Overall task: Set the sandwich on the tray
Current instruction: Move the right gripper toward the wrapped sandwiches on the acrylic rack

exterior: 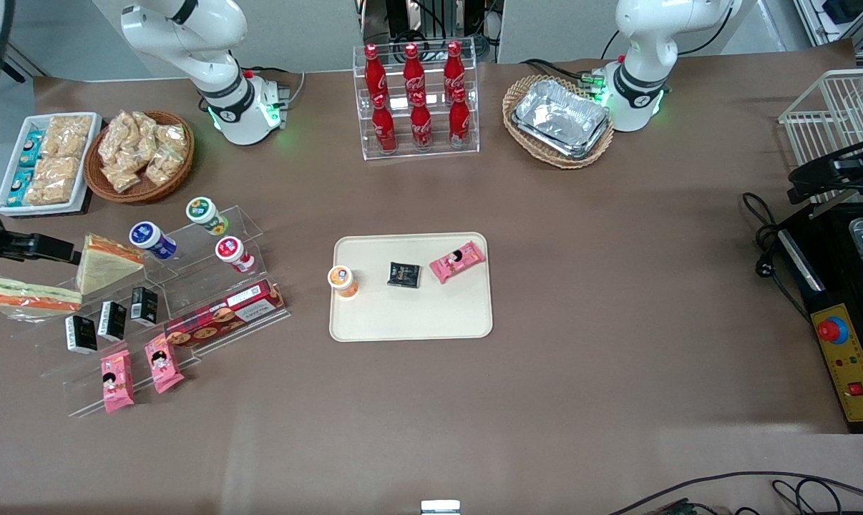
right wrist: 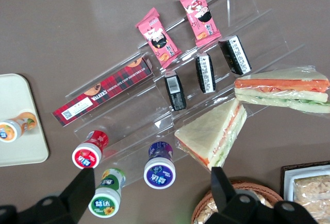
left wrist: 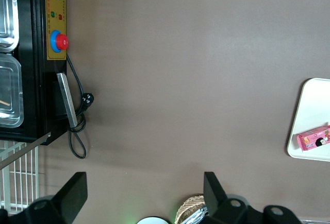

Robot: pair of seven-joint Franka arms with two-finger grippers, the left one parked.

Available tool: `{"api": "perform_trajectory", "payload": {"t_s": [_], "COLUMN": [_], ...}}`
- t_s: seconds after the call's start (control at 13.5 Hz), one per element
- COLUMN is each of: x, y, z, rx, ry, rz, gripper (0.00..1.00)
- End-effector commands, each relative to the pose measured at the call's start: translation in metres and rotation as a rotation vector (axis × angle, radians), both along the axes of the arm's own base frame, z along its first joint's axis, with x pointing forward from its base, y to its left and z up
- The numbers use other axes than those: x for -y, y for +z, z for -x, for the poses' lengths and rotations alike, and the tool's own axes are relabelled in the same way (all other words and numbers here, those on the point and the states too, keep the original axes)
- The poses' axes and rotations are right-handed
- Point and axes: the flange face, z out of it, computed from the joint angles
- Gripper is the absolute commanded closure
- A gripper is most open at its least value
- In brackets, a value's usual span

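Glossy white rounded arm (exterior: 188,32), black joint bands, green-lit base, black end effector (right wrist: 149,195) fingers

Right arm extended to the working arm's end of the table; gripper (right wrist: 149,193) hovering, pointing down (fingers (right wrist: 82,188) spread apart).

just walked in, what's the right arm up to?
It's going for the sandwich, the wrapped wedge with its striped side showing, still lying on the clear display stand next to a second sandwich at the working arm's end of the table. The gripper hangs above the stand with jaws open, holding nothing. The tray in the middle of the table already carries a small cup, a black packet and a pink snack.
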Motion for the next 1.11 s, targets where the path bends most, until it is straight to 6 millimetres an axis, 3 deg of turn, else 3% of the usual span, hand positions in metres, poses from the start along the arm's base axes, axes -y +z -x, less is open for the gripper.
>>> {"api": "perform_trajectory", "payload": {"t_s": [0.0,0.44,0.67,0.89,1.04], "x": [0.009,0.027,0.044,0.042,0.043], "y": [0.004,0.002,0.002,0.006,0.004], "z": [0.003,0.007,0.013,0.021,0.022], "rx": [0.018,0.007,-0.003,-0.054,-0.073], "ry": [0.004,-0.056,-0.234,-0.567,-0.638], "rz": [-0.023,0.008,0.032,0.071,0.086], "gripper": [0.0,0.0,0.0,0.0,0.0]}}
